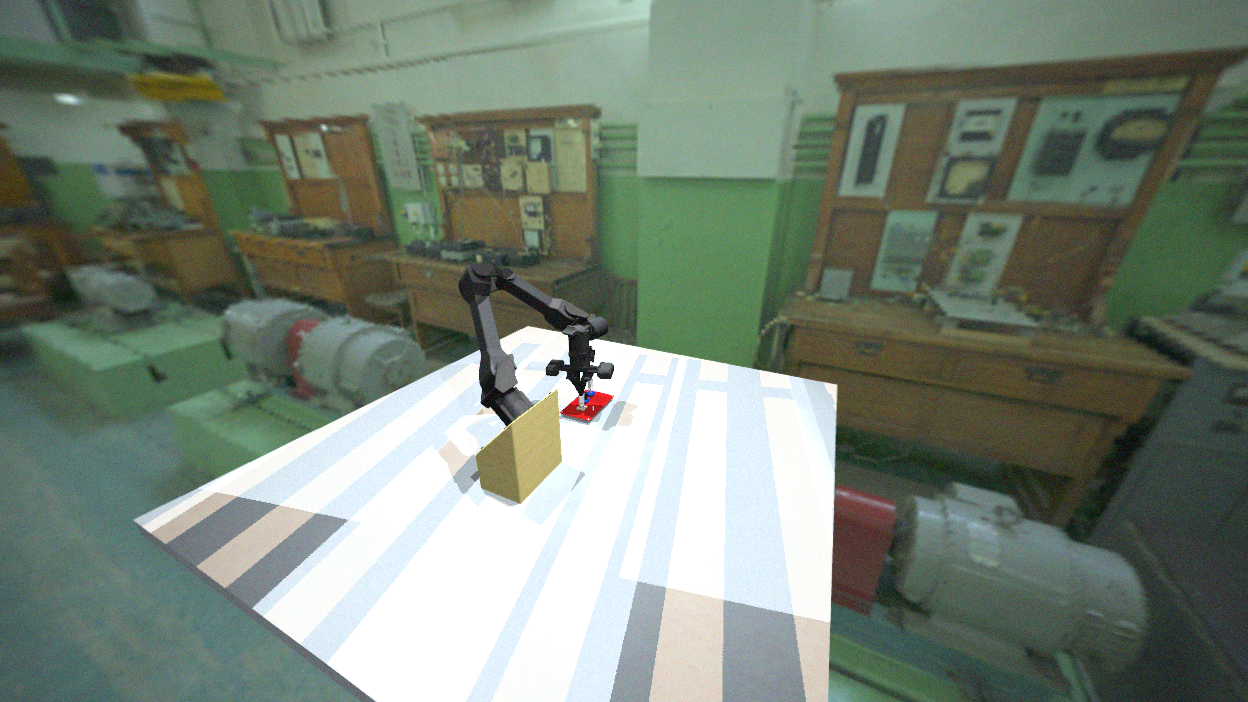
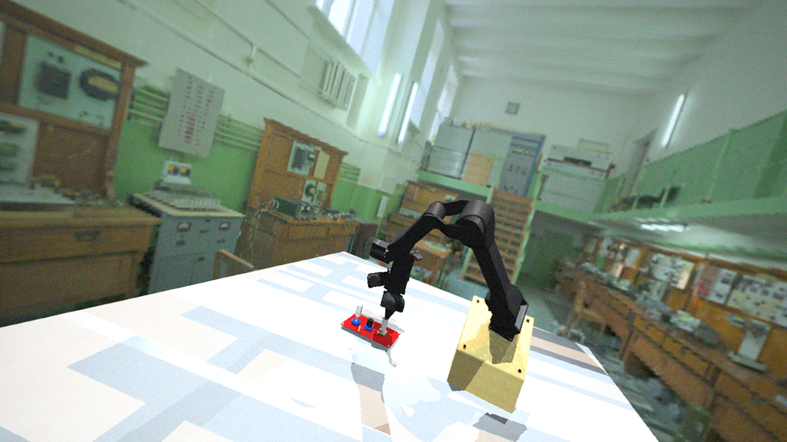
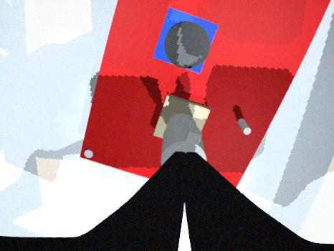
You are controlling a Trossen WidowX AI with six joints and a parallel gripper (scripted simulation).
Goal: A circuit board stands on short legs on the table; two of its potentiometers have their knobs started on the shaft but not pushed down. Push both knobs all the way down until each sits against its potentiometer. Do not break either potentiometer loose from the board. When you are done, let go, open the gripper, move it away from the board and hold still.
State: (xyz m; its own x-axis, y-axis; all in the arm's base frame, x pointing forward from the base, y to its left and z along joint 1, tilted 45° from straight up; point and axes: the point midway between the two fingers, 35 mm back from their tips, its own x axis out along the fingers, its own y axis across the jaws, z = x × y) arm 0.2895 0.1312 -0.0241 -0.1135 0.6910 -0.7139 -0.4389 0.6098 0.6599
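Note:
The red circuit board (image 1: 603,401) (image 2: 378,337) (image 3: 122,118) stands on the table. My gripper (image 1: 581,392) (image 2: 386,317) (image 3: 184,162) is shut with nothing between the fingers. Its tips are at the top of a tall grey knob (image 2: 383,325) (image 3: 177,130) over the beige potentiometer (image 3: 175,104). The tips hide part of that knob's top, and I cannot tell whether a gap is left under it. A black knob (image 2: 369,322) (image 3: 187,44) is on the blue middle potentiometer. A second tall light knob (image 2: 358,309) stands over a blue potentiometer (image 2: 355,322) at the board's far end, outside the wrist view.
A thin upright pin (image 3: 246,130) stands on the board beside the beige potentiometer. A pale screw head (image 3: 88,153) is at the board's corner. The arm's base is on a wooden block (image 1: 519,454) (image 2: 487,378). Striped light and shadows cross the table (image 1: 488,558) (image 2: 224,385).

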